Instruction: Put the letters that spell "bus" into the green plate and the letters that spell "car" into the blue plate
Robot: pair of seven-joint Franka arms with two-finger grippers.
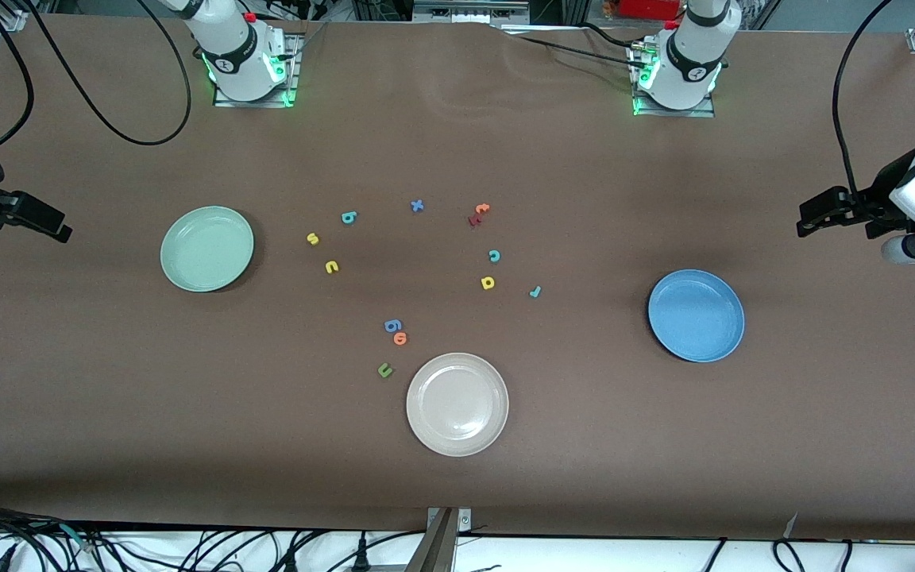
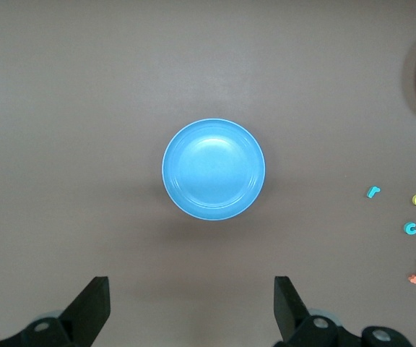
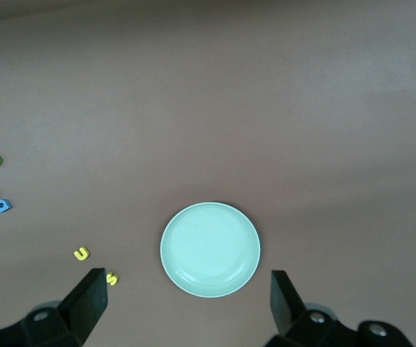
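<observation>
At far right of the front view I see my left gripper (image 1: 811,222) hanging high, fingers (image 2: 92,307) spread fully apart, holding and touching nothing. At far left my right gripper (image 1: 56,230) hangs likewise, spread wide and empty. Green plate (image 1: 207,248) sits left of centre, bare; blue plate (image 1: 696,314) sits right of centre, bare. Between them on the table: teal b (image 1: 349,217), yellow s (image 1: 313,238), yellow u (image 1: 332,267); further right, teal c (image 1: 494,256), yellow a (image 1: 488,282), teal r (image 1: 535,291).
</observation>
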